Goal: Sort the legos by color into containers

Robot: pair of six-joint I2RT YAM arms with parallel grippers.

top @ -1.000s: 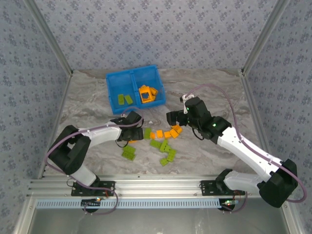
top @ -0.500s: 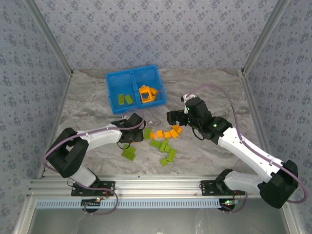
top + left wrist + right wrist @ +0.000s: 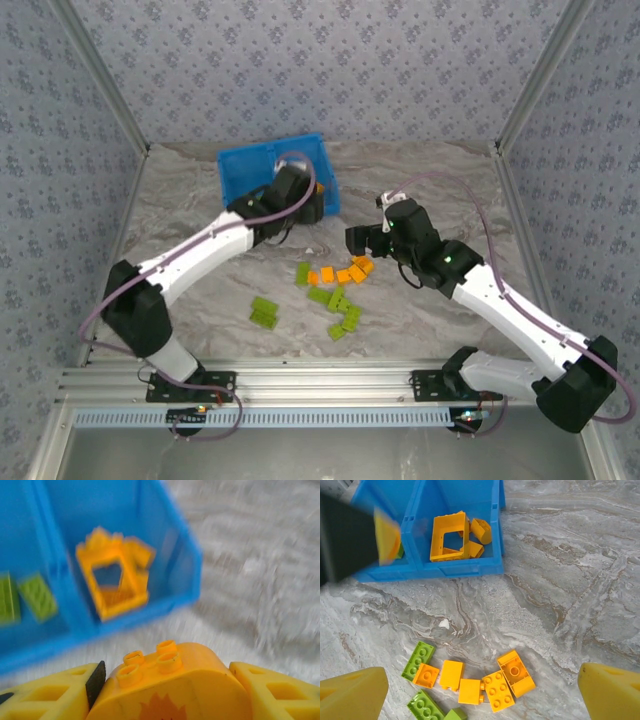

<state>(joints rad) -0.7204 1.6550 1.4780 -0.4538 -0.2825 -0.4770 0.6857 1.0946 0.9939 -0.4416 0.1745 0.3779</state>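
Left pincer [image 3: 167, 702], half closed, is gripping a rounded orange plastic brick [image 3: 172, 672].
Delivering: next probably reaching over the blue plastic tray's [image 3: 172, 545] orange-filled compartment, upper left, then releasing.

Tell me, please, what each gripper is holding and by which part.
The left gripper clamps a rounded orange plastic brick by its two opposite ends. The right gripper is open and holds nothing.

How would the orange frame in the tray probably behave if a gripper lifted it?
The orange frame looks like rigid plastic, so probably stiff. Its open middle suggests it is light. It lies against other orange bricks, so lifting may disturb them.
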